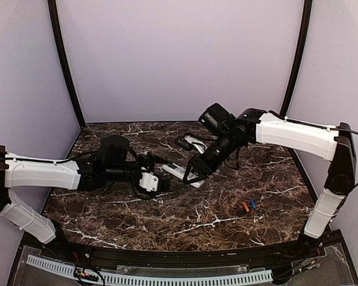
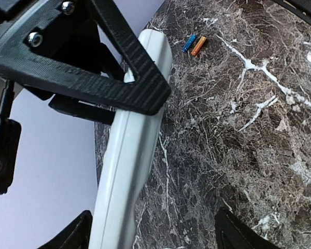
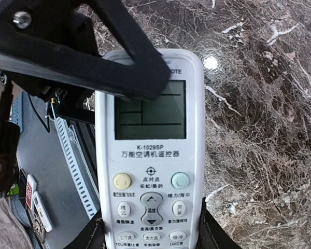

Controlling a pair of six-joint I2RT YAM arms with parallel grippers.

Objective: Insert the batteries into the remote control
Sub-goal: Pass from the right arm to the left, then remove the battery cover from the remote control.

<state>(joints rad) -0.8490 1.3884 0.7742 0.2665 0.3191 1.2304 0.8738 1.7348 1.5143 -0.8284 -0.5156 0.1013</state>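
Batteries (image 1: 249, 205) on open tabletop (image 1: 197, 221), away from edges

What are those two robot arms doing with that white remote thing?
The right pincer is clamped on the button end of the white remote control, with its display facing that arm's camera. The left pincer is open around the remote's other end and is not gripping it. The orange battery and blue battery lie side by side on the marble table, over toward the right arm. Nobody is touching them, and neither has gone into the remote.
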